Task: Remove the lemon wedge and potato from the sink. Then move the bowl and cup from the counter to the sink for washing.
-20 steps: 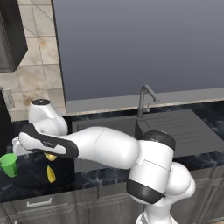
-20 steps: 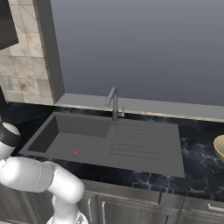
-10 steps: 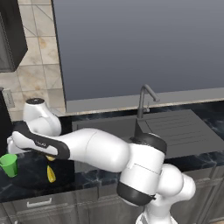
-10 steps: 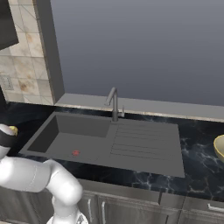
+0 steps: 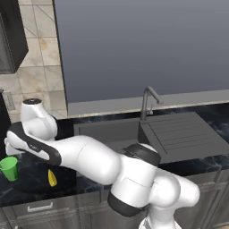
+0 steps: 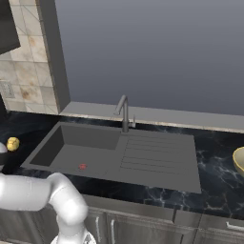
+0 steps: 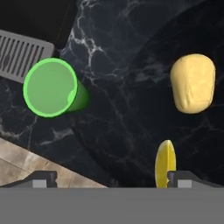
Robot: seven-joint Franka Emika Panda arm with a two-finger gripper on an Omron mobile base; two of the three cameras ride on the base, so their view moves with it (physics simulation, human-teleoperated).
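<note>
In the hand view my gripper (image 7: 111, 180) is open above the dark marble counter, with nothing between its fingers. The green cup (image 7: 52, 87) stands upright to the left ahead of it. The yellow-tan potato (image 7: 193, 83) lies to the right, and the lemon wedge (image 7: 165, 162) lies just beside the right fingertip (image 7: 183, 179). The left base view shows the cup (image 5: 10, 168) and the wedge (image 5: 52, 177) on the counter left of the sink (image 5: 107, 129), under my outstretched arm. The sink basin (image 6: 81, 152) holds only a small red thing. The potato (image 6: 13, 143) sits left of it. The tan bowl (image 6: 239, 159) peeks in at the far right.
A dark curved faucet (image 6: 123, 110) stands behind the sink, with the ribbed drainboard (image 6: 157, 159) to its right. A grey slatted grille (image 7: 22, 52) lies beyond the cup. A tiled wall (image 5: 31, 76) backs the left counter. Cabinet fronts run below the counter edge.
The arm has swung a little further left over the counter, carrying the hand toward the cup's side. The cup, wedge and potato have not moved.
</note>
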